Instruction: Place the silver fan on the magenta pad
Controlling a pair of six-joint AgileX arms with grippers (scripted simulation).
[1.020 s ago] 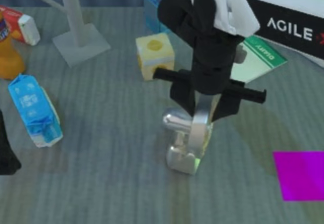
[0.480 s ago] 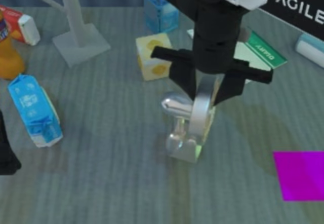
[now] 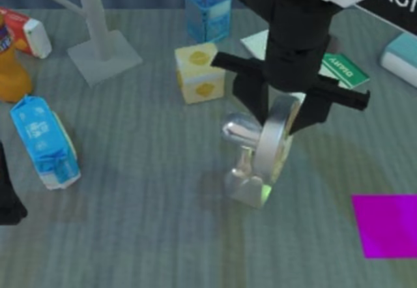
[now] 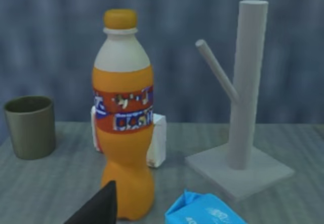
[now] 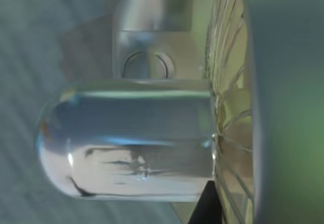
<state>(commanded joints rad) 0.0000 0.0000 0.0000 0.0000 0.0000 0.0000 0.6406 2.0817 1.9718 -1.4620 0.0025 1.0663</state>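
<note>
The silver fan (image 3: pixel 251 161) hangs upright just above the middle of the table, base down and casting a shadow beneath it. My right gripper (image 3: pixel 279 115) comes down from above and is shut on the fan's ring-shaped head. In the right wrist view the chrome motor housing (image 5: pixel 126 138) fills the picture, with the wire grille beside it and one dark fingertip (image 5: pixel 205 206) against the ring. The magenta pad (image 3: pixel 388 226) lies flat at the right edge, well to the right of the fan. My left arm (image 3: pixel 8 197) is parked at the lower left edge.
A pale grey branched stand (image 3: pixel 98 34), an orange bottle (image 3: pixel 10 73), a red-and-white carton (image 3: pixel 26 30) and a blue carton (image 3: pixel 45 141) crowd the left. A yellow box (image 3: pixel 200 72), blue box (image 3: pixel 207 8) and white-and-green book (image 3: pixel 326 66) lie behind the fan. An olive cup (image 4: pixel 30 125) stands beyond the bottle.
My right gripper has carried the fan up and to the right, toward the magenta pad. The base has left its earlier spot. My left arm has not moved.
</note>
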